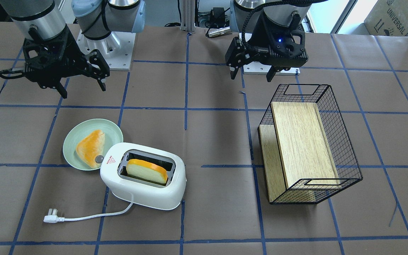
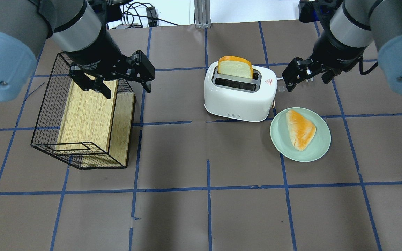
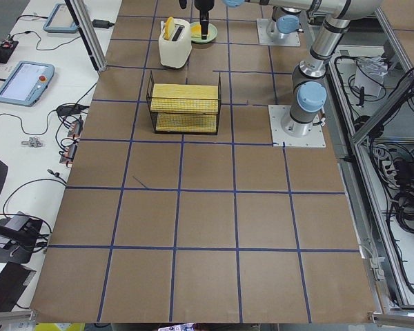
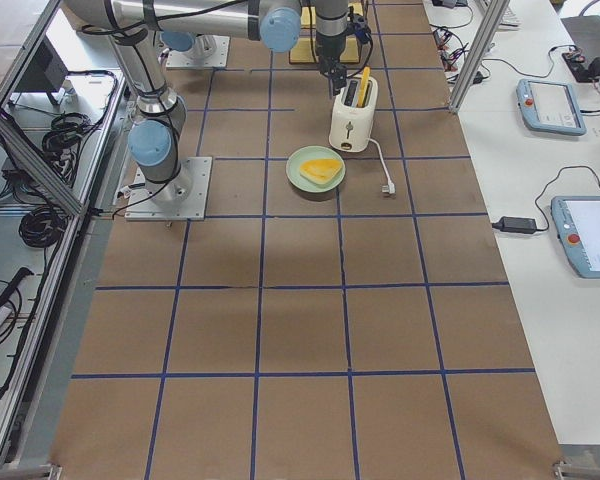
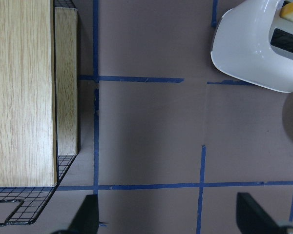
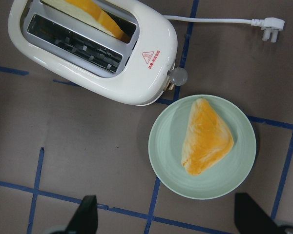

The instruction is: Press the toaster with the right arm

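While the white toaster [image 1: 143, 193] sits on the desk [image 1: 207, 134] just beside a green plate [image 1: 70, 143] (a bread slice [image 1: 146, 172] stands in one slot), the right tool [image 1: 83, 91] hovers near it, spread wide, empty.

Bread [image 2: 235, 68] in toaster [image 2: 239, 101]; plate [image 2: 283, 144] just beside toaster; basket [image 2: 47, 104] well apart.

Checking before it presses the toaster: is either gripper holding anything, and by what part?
Nothing is held. The right gripper and left gripper both hang open and empty.
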You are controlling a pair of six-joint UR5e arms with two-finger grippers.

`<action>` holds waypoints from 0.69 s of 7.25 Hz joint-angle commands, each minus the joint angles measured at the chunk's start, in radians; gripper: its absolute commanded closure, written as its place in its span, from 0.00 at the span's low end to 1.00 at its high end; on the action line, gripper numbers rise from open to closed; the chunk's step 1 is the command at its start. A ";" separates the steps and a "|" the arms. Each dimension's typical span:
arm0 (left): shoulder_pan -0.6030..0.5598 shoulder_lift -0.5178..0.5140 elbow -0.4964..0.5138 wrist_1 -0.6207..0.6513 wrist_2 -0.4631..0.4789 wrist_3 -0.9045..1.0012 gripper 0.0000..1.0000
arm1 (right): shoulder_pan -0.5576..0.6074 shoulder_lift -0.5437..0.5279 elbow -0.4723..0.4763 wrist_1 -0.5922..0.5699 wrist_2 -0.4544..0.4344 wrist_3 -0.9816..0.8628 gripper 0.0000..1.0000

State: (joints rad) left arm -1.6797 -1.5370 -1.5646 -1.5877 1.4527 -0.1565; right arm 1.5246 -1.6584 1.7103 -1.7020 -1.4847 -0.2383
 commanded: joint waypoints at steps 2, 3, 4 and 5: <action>0.000 0.000 0.000 0.000 0.000 0.000 0.00 | 0.002 -0.034 0.035 -0.004 0.004 0.143 0.00; 0.000 0.001 0.000 0.000 0.000 0.000 0.00 | 0.003 -0.032 0.037 -0.016 0.004 0.108 0.00; 0.000 0.000 0.000 0.000 0.000 0.000 0.00 | 0.003 -0.031 0.041 -0.016 0.007 0.111 0.00; 0.000 0.000 0.000 0.000 0.000 0.000 0.00 | 0.003 -0.032 0.043 -0.016 0.009 0.114 0.00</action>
